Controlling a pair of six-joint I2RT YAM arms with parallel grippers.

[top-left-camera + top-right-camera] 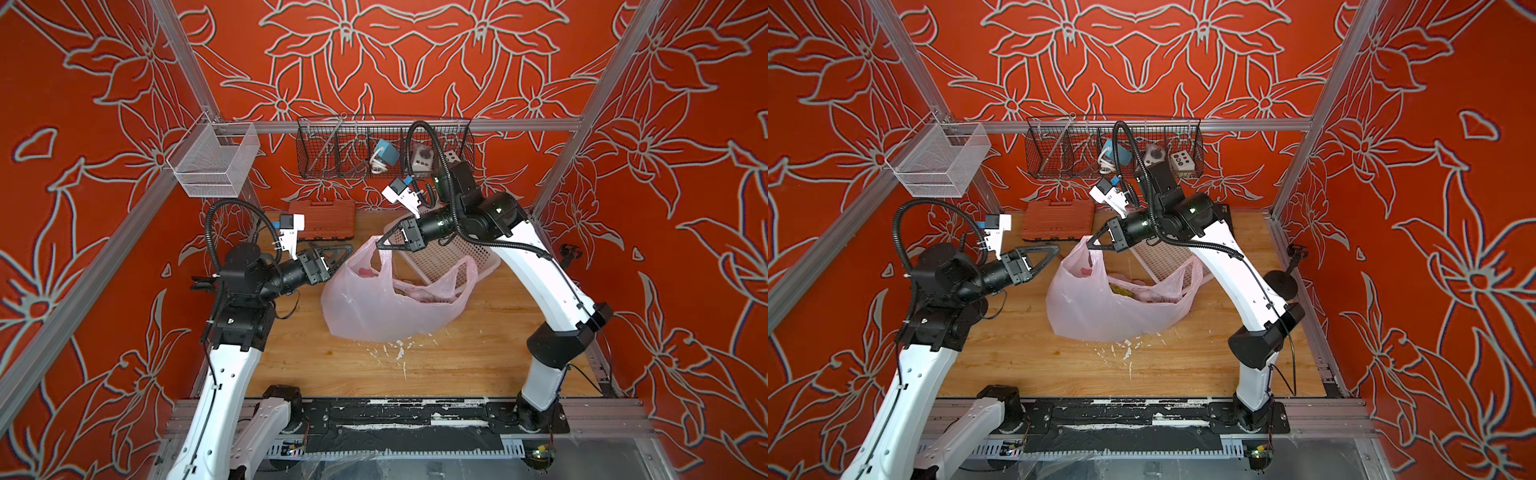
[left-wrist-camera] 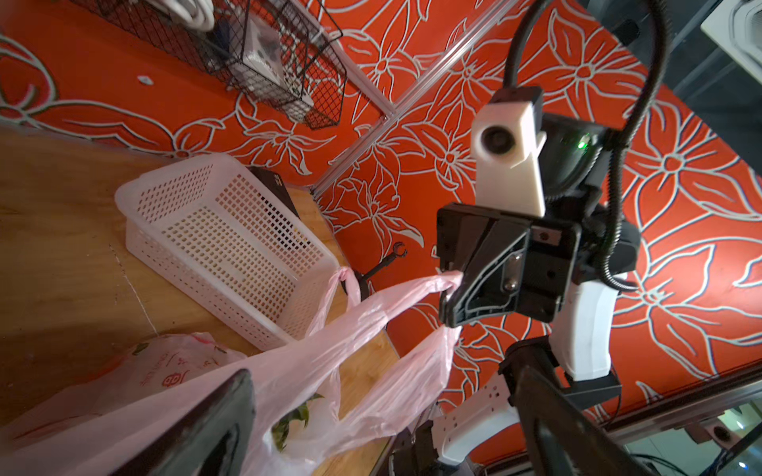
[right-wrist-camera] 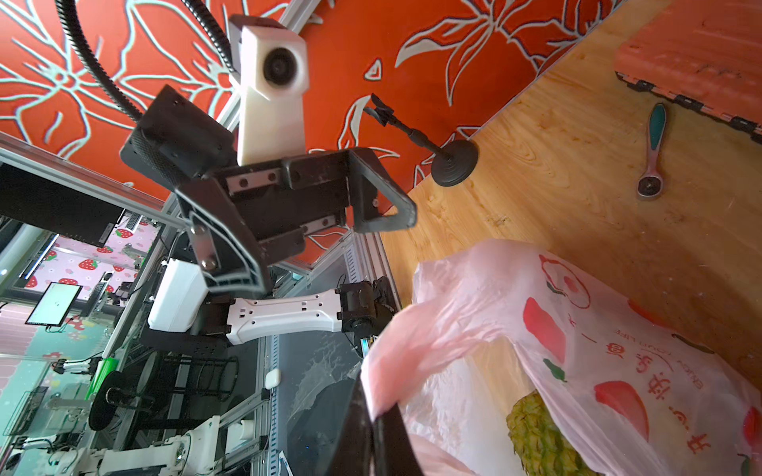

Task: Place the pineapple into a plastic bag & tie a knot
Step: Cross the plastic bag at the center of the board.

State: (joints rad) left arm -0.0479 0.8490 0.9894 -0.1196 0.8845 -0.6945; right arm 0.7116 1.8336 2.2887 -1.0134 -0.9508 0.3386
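Both top views, right pincer (image 1: 380, 245) gripping plastic bag (image 1: 370, 309)

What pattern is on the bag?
Pale pink bag with red fruit prints; clearest in the right wrist view.

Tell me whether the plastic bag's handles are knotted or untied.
Untied. The right gripper pinches one handle of the plastic bag and holds it raised. The other handle droops apart by the white basket, uncrossed.

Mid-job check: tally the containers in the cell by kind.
Bags: 1, the pink plastic bag
Baskets: 3, white perforated basket, black wire basket, white mesh basket
Cases: 1, orange tool case
Total: 5
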